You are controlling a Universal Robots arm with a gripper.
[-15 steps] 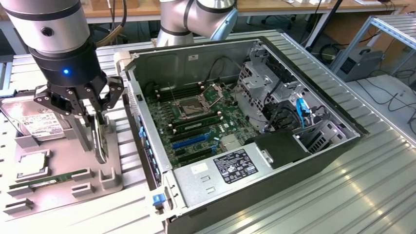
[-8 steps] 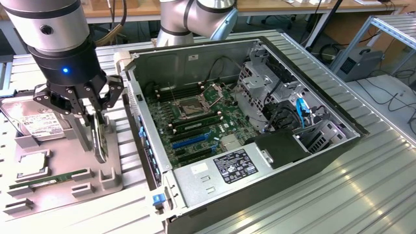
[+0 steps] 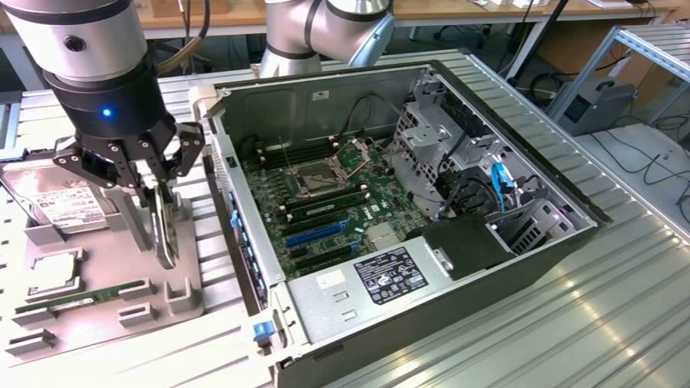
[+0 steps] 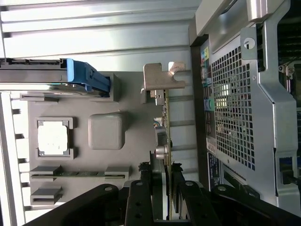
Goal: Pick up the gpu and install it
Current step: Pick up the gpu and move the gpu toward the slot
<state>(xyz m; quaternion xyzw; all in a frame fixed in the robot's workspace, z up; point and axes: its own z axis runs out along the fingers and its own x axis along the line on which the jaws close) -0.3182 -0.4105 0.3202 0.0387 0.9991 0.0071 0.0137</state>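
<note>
At nine o'clock from the open computer case, over the grey parts tray, the jaws clamp the gpu upright, edge-on. Held along one thin edge, it could tilt and miss its slot.

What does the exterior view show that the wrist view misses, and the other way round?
Exterior: the motherboard inside the open case and the arm.
Wrist: the case's perforated outer panel and the bracket of the gpu.
Both: the gripper at the gpu, plus the hard drive, CPU and memory stick on the tray.
</note>
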